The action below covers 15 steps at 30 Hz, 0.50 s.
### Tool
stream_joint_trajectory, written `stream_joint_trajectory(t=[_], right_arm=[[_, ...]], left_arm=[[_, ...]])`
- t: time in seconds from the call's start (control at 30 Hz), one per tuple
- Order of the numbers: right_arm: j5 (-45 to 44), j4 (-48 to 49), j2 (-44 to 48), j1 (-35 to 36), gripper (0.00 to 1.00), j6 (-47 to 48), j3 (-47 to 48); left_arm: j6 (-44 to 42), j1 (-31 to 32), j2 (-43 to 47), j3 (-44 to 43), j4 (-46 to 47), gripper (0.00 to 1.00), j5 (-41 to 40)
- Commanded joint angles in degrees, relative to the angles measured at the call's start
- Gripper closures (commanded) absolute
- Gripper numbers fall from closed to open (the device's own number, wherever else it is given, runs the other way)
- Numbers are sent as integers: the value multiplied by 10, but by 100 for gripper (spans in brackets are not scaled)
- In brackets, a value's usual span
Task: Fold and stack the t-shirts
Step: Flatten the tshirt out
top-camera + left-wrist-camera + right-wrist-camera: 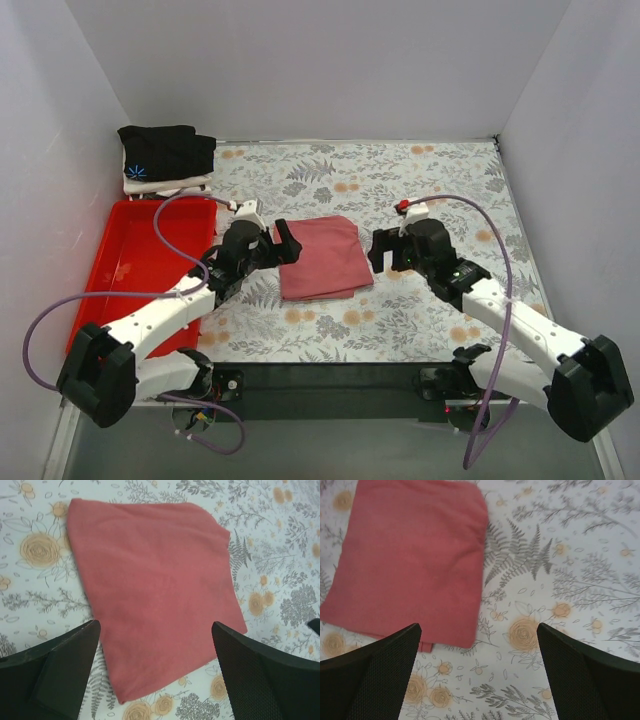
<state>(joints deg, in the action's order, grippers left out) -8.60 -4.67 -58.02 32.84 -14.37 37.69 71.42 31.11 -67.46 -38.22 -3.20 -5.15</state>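
In the middle of the worktop (440, 190) lies the folded salmon-red t-shirt (320, 258). To lift it well, I think both sides should be pinched at once so the fold does not fall open. The left end effector (281, 245) and right end effector (383, 250) hang low beside it, both wide open and empty.

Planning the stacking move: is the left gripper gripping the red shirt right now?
No, the left gripper stands wide open, and the folded red shirt lies flat with nothing pinching it.
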Motion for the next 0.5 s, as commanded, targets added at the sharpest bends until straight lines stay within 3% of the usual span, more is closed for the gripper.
stream_joint_trajectory(t=[0.0, 0.2, 0.47], right_arm=[[44, 41, -56, 35, 11, -16, -16], [37, 69, -132, 61, 14, -26, -22], [55, 107, -187, 64, 19, -26, -17]], left_arm=[[24, 34, 51, 41, -29, 14, -74], [82, 82, 75, 99, -56, 16, -72], [107, 92, 62, 128, -65, 20, -48]])
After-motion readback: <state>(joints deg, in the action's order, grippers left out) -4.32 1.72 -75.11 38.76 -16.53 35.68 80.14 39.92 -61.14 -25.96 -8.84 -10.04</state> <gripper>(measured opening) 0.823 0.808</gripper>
